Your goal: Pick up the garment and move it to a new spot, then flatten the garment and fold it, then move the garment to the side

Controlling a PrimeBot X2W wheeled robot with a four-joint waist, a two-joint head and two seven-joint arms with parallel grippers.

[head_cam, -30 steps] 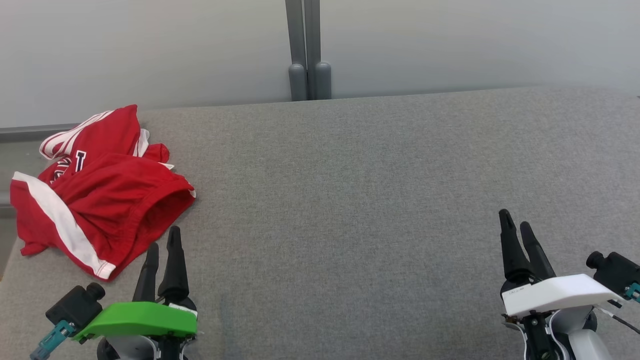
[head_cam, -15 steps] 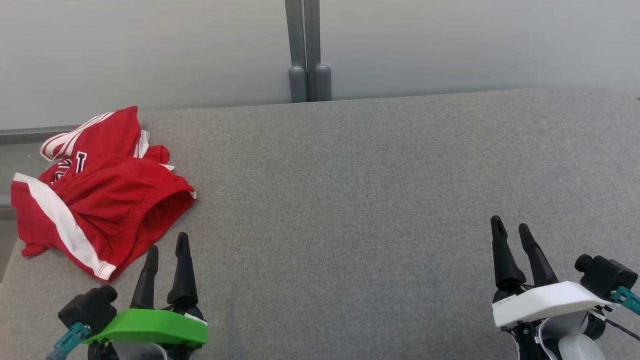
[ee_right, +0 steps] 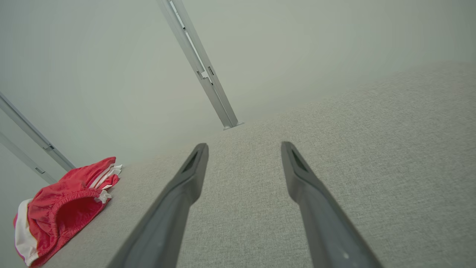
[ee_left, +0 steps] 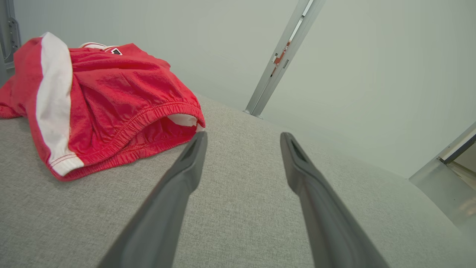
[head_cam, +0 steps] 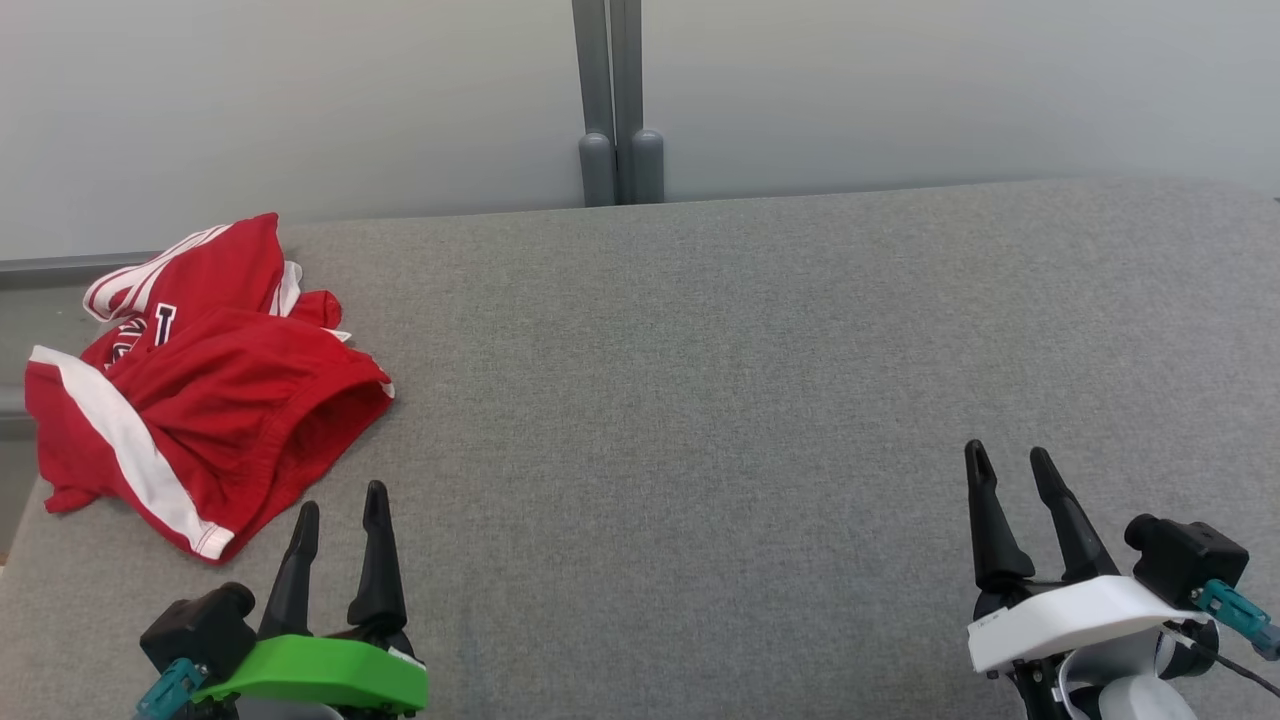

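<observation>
Since the crumpled red garment [head_cam: 190,390], at ten o'clock on the grey surface [head_cam: 700,380], looks light and limp, I judge its elastic waistband [ee_left: 148,118] the soundest hold for my left gripper [head_cam: 342,497], which, like the right gripper [head_cam: 1005,450], stands spread and empty.

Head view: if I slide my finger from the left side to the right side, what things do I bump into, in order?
red garment → left hand → grey post at the back → right hand
</observation>
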